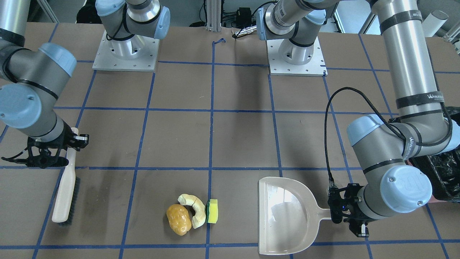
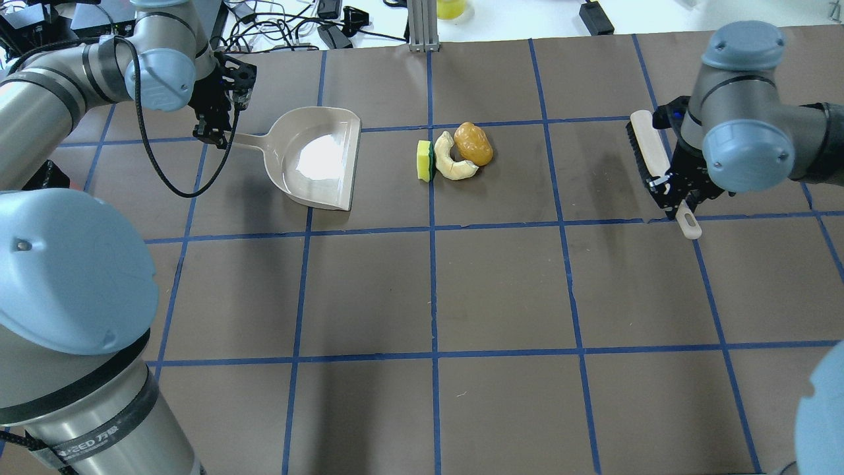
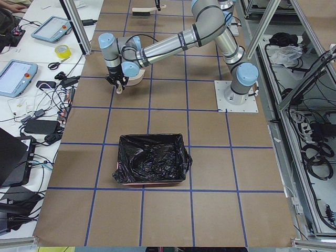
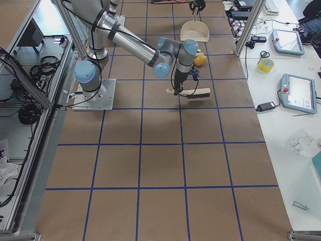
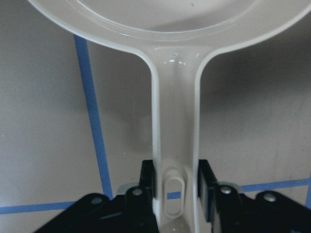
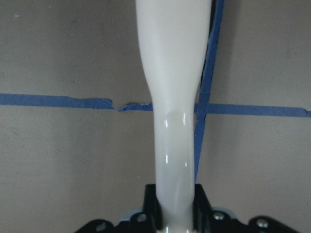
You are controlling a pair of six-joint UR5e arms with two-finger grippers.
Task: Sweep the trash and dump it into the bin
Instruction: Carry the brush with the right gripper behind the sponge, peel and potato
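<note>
Left gripper (image 2: 226,136): clamped on dustpan (image 2: 323,161) handle; pan flat on desk (image 2: 501,290)
Trash (image 2: 453,173): sponge (image 2: 423,160), crescent (image 2: 446,153), lump (image 2: 473,143) clustered mid-desk, near the pan's mouth
Right gripper (image 2: 677,196): clamped on brush (image 2: 648,148) handle
Bin (image 3: 152,137): desk's left end, well apart from trash

The bin (image 3: 151,138), lined with crinkled black bag, stands on the taped brown table (image 3: 210,210) nearest the camera, well apart from everything else. The left arm (image 3: 173,42) stretches from its base across the table, its left gripper (image 3: 116,84) pointing down at the handle of the beige dustpan (image 3: 135,79). At the far end lies the brush (image 3: 140,10) under the right gripper (image 3: 157,6); a bench alongside holds tablets (image 3: 51,27) and a tape roll (image 3: 62,51).
</note>
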